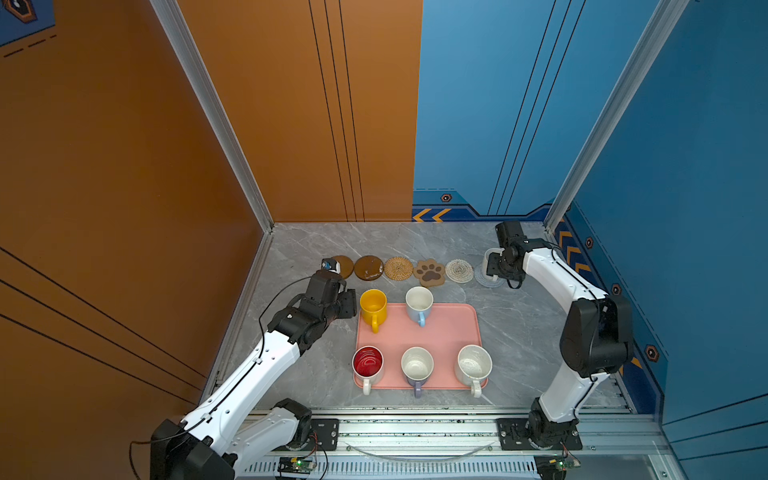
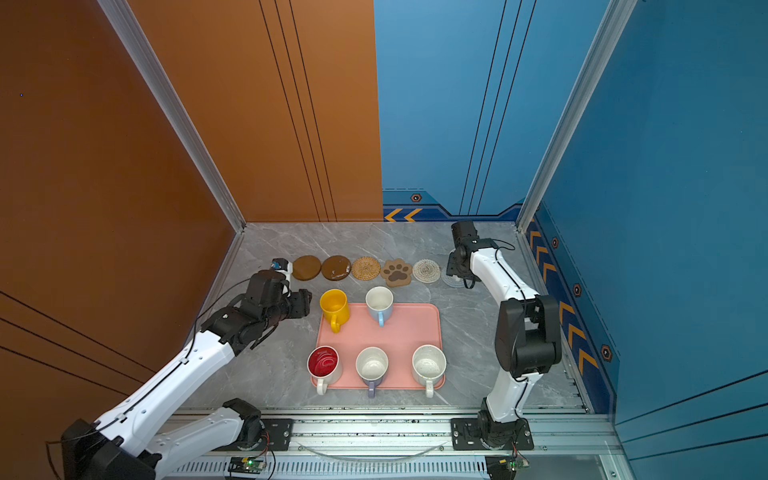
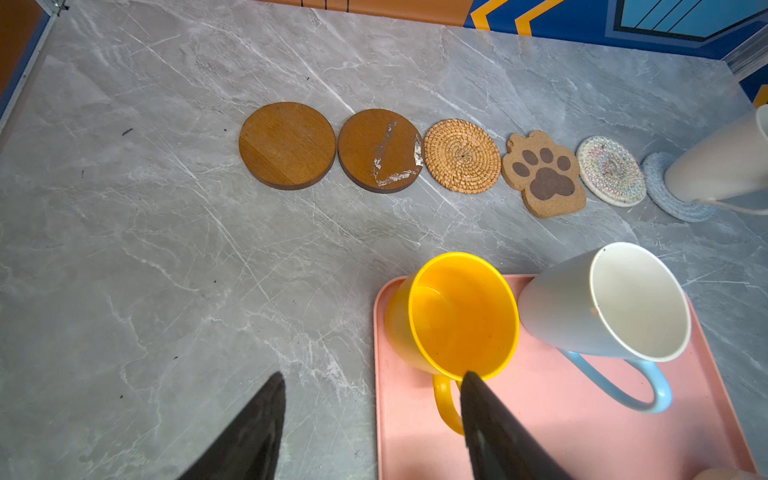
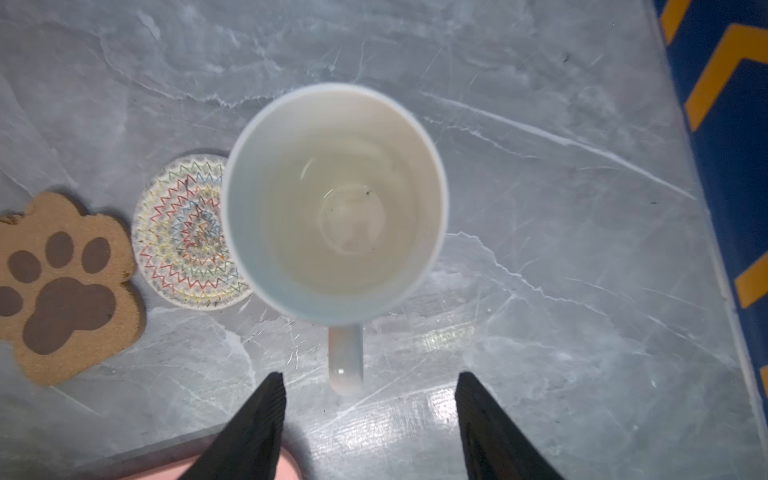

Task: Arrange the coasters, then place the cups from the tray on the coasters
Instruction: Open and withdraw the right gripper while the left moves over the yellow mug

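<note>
Six coasters lie in a row at the back: two dark brown discs (image 1: 343, 266) (image 1: 368, 267), tan woven (image 1: 398, 268), paw-shaped (image 1: 430, 272), cream woven (image 1: 459, 271) and light blue (image 3: 673, 199). A plain white cup (image 4: 334, 203) stands on the light blue one. My right gripper (image 4: 370, 376) is open just behind its handle, holding nothing. On the pink tray (image 1: 415, 332) stand the yellow (image 1: 373, 306), light blue (image 1: 419, 303), red-inside (image 1: 368, 362), lavender (image 1: 417, 365) and speckled (image 1: 474, 365) cups. My left gripper (image 3: 372, 374) is open beside the yellow cup's handle, across the tray's edge.
The grey marble table (image 1: 299, 257) is walled orange on the left and blue on the right, with a metal rail along the front. The right arm stands between the tray and the blue wall. The left arm reaches in from the front left.
</note>
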{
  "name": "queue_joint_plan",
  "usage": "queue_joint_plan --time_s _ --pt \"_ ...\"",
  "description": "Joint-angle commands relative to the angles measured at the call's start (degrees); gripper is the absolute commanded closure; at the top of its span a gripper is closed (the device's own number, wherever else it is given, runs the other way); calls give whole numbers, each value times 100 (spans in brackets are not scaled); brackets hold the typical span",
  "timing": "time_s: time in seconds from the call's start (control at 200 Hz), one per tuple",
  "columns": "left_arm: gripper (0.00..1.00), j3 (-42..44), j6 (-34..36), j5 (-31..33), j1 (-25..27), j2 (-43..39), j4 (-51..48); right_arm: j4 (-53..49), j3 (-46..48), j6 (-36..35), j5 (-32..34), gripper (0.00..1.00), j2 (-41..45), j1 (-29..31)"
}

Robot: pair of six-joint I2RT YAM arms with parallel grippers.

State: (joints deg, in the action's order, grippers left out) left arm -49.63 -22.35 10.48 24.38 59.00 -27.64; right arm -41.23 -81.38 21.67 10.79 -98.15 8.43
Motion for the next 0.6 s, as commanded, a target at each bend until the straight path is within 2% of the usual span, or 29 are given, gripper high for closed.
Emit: queue_joint_plan --time_s 0.0,0.195,0.325,0.451,0.596 --pt "32 15 -50 7 5 -39 -162 -236 258 487 638 35 684 296" --pt "32 -165 -138 139 142 125 -534 -66 592 1304 1472 33 1656 1201" --pt "33 -174 -107 156 390 258 -671 326 1027 1524 1783 30 2234 1664" --pt "33 -136 -185 146 626 401 -789 568 1747 1705 2033 29 2800 1943" --pt "33 -37 -354 360 1006 484 -836 720 2364 1794 2105 28 3319 1979"
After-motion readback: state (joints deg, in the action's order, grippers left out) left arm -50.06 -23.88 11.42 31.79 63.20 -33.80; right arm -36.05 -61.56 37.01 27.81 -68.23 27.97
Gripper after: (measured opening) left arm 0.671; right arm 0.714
